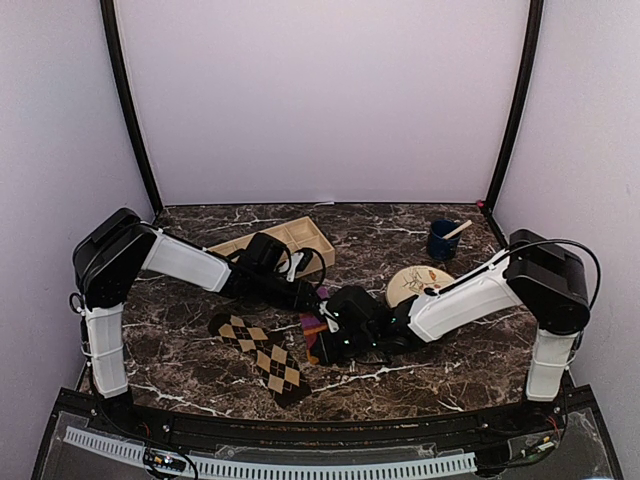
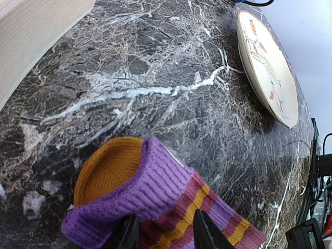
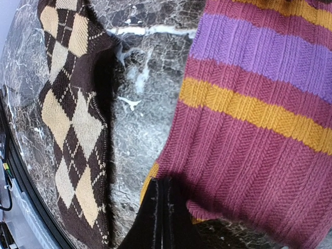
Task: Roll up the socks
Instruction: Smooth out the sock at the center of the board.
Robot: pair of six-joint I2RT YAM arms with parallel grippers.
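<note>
Robot test booth, probably lab bench setup. Plain pale walls (image 1: 320, 100) close three sides, black frame posts (image 1: 128, 110) at corners. Two arms (image 1: 185, 262) bolted at near edge of marble-pattern tabletop (image 1: 400, 385); slotted cable duct (image 1: 300, 466) along front. Household props: plate (image 1: 415, 280), blue cup (image 1: 441, 240), wooden tray (image 1: 290, 240), socks (image 1: 262, 355)

Argyle sock (image 1: 262, 355): dark brown, tan diamonds, thin pale stitch lines crossing them. Lies flat, stretched full length, diagonal on marble tabletop (image 1: 380, 228), front-left of centre, one end toward near edge.

Striped sock (image 2: 174, 205): maroon-red ribbed knit, orange and purple bands. Purple end folded over, rounded orange part cupped open beside it. Sits just right of argyle sock, strip of bare marble between them in right wrist view. Overhead view shows only small purple, red and orange patches; rest hidden.
</note>
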